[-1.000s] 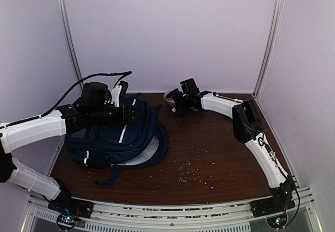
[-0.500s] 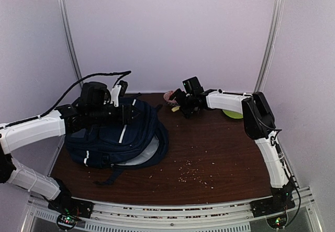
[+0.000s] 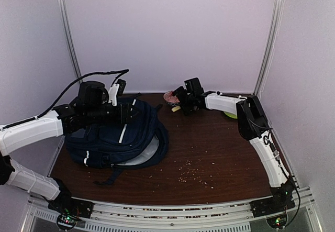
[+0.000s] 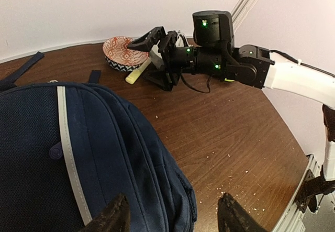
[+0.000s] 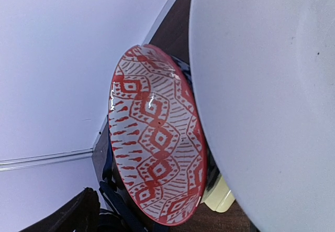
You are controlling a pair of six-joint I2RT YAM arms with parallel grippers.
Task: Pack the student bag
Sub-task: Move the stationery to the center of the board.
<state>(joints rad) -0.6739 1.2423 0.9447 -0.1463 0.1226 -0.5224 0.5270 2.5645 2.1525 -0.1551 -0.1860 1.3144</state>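
Backpack at 9 o'clock on the worktop, left fingers apart above it. Right fingers, apart, stand beside the patterned bowl at 12 o'clock; a shallow rim grip could tip it or push it away.

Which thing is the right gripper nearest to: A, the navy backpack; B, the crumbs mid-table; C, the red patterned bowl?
C: the right gripper, jaws open, sits right beside the red patterned bowl at the far edge of the table, apart from the navy backpack.
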